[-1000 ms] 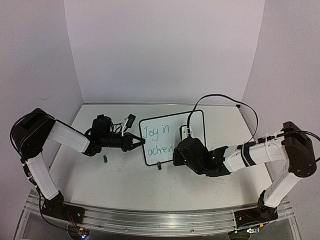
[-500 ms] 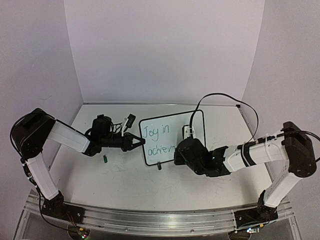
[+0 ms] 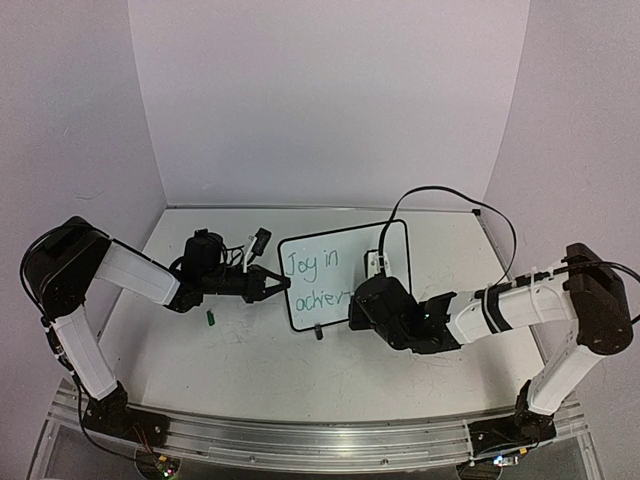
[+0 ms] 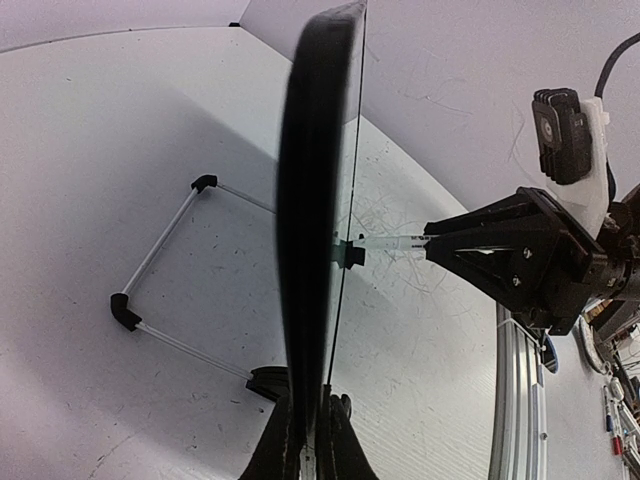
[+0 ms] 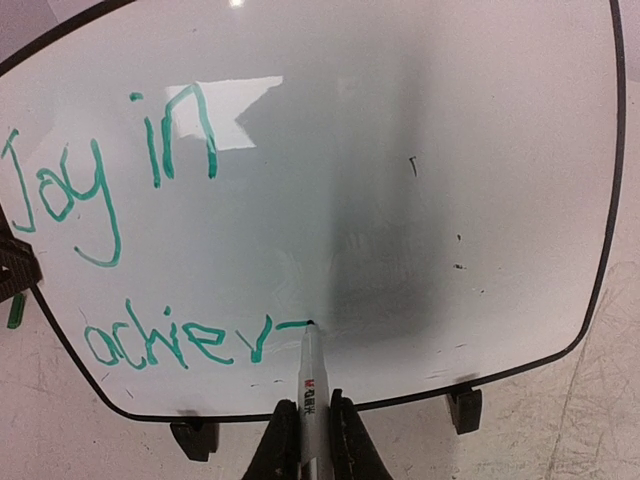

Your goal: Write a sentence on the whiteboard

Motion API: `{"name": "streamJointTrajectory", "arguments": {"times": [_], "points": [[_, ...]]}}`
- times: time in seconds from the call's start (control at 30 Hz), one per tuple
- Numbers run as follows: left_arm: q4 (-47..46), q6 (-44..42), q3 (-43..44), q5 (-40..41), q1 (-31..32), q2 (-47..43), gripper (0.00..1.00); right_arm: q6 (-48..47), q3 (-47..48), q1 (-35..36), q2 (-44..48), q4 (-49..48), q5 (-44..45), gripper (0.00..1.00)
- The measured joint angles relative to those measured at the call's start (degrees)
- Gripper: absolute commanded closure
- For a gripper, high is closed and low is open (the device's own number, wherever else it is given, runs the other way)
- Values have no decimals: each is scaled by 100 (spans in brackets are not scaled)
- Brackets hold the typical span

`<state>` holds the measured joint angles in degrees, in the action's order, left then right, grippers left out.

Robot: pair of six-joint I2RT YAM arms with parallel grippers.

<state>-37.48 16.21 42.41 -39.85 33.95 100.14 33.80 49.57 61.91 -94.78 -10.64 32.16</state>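
The whiteboard (image 3: 375, 245) stands upright mid-table on black clip feet (image 5: 465, 408). My left gripper (image 3: 283, 284) is shut on its left edge; in the left wrist view the board (image 4: 315, 200) runs edge-on between my fingers (image 4: 312, 445). The sentence (image 5: 100, 190) is green handwriting: "Joy in" above, "achiev" below, ending in a short level stroke. My right gripper (image 5: 312, 440) is shut on a grey marker (image 5: 310, 375) whose tip touches the board at the end of that stroke. From above, the right wrist (image 3: 385, 310) covers the lower line's end.
A small green cap (image 3: 211, 318) lies on the table left of the board. A wire stand (image 4: 160, 255) sits behind the board. A black cable (image 3: 440, 195) loops over the right arm. The metal rail (image 4: 515, 400) runs along the near edge.
The right gripper has slid slightly rightward along the lower line, and the green writing there has grown by a stroke. The left arm and the board have stayed put.
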Motion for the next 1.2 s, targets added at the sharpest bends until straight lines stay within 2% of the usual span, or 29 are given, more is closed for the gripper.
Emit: {"name": "streamJointTrajectory", "arguments": {"times": [1.2], "points": [[1,0,0,1,0,0,100,-222,69,-15,9,-81,-68,100]]}}
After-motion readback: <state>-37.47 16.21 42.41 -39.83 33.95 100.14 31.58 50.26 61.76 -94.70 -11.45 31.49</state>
